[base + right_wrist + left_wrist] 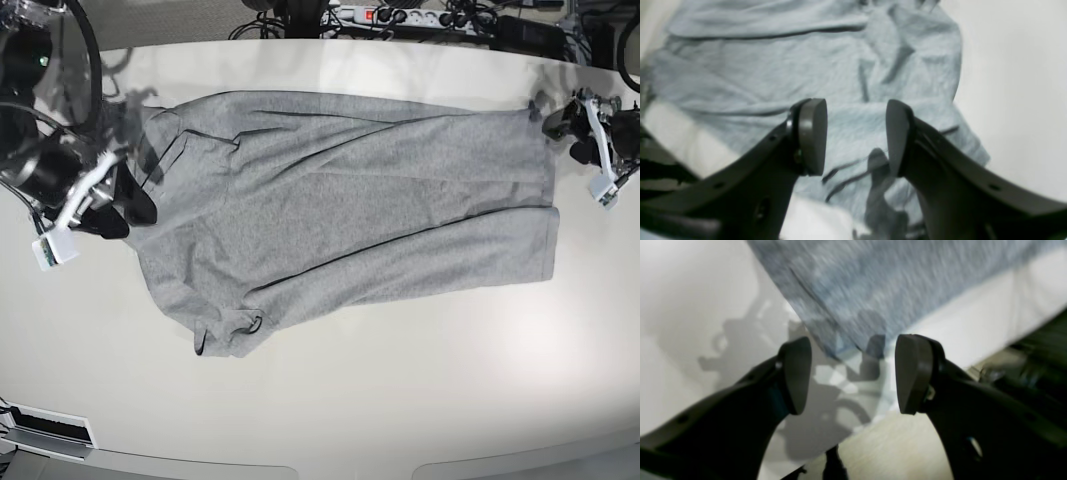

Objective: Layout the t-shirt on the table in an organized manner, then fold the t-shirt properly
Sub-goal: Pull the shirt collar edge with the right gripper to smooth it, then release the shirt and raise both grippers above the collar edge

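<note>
The grey t-shirt (350,220) lies flat across the table (330,400), long side running left to right, with some creases; no lettering shows. A sleeve (225,330) sticks out at its lower left. My left gripper (560,125) is open just off the shirt's far right corner. In the left wrist view the left gripper (853,373) hovers empty above the table (690,306) beside the shirt's corner (873,290). My right gripper (130,205) is open at the shirt's left edge. In the right wrist view the right gripper (856,136) hangs empty over wrinkled shirt fabric (806,66).
A power strip and cables (400,15) lie beyond the table's back edge. The table's curved front edge (300,465) runs along the bottom. In the left wrist view the floor (890,453) shows past the table edge, close under the left gripper.
</note>
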